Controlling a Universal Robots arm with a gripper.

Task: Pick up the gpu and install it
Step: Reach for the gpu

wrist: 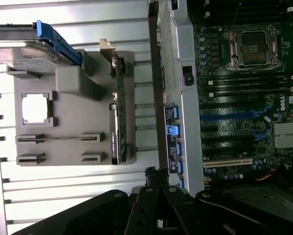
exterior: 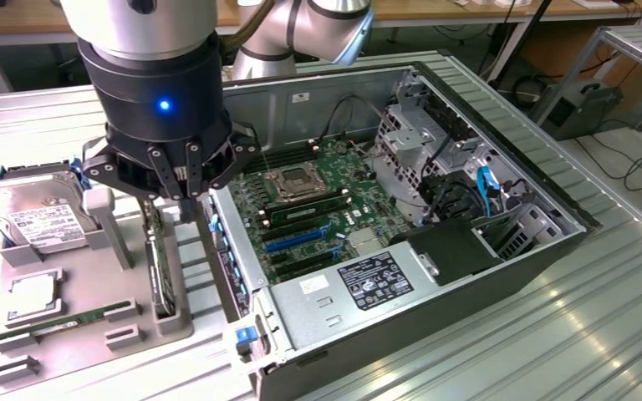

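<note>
The gpu (exterior: 163, 280) stands on edge in a slot of the grey parts holder (exterior: 131, 334), beside the open computer case (exterior: 500, 276). From the wrist view it is a thin dark edge (wrist: 114, 134) with its metal bracket end toward the hard drive. My gripper (exterior: 184, 199) hangs near the holder's near end, to the right of the gpu and close to the case wall. Its fingers are shut together with nothing between them, and their tips (wrist: 156, 175) show in the wrist view. The motherboard (exterior: 310, 209) lies bare inside the case, with blue expansion slots (exterior: 297, 240).
The holder also carries a hard drive (exterior: 37, 215) in a blue-handled cradle, a CPU (exterior: 33, 296) and a RAM stick (exterior: 64, 322). The case's upright side wall (exterior: 223, 251) stands between holder and motherboard. A power supply (exterior: 371, 280) and drive cage (exterior: 421, 142) fill the case's near and right parts.
</note>
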